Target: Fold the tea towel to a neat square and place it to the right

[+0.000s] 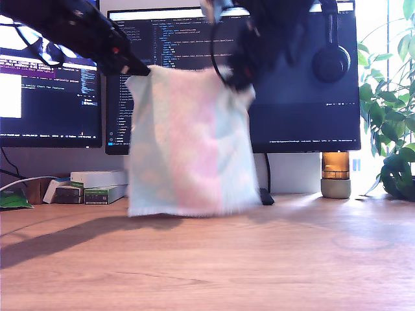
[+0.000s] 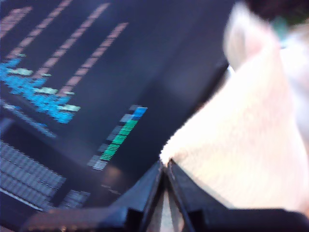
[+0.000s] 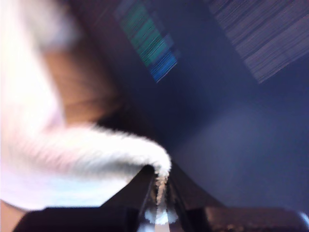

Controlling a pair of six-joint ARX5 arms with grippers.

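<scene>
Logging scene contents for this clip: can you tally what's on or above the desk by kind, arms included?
Tea towel: 1
Grippers: 2, my first gripper and my second gripper
Monitors: 2
Headphones: 1
Potted plant: 1
Small boxes: 3, stacked at the exterior view's left
Total: 10

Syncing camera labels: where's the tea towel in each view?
Exterior view: tea towel hangs mid-frame above the desk, each top corner held by a pincer.
First wrist view: towel beside the pincer, corner pinched.
Second wrist view: towel, corner pinched.
Shared landmark: dark code monitor behind.
</scene>
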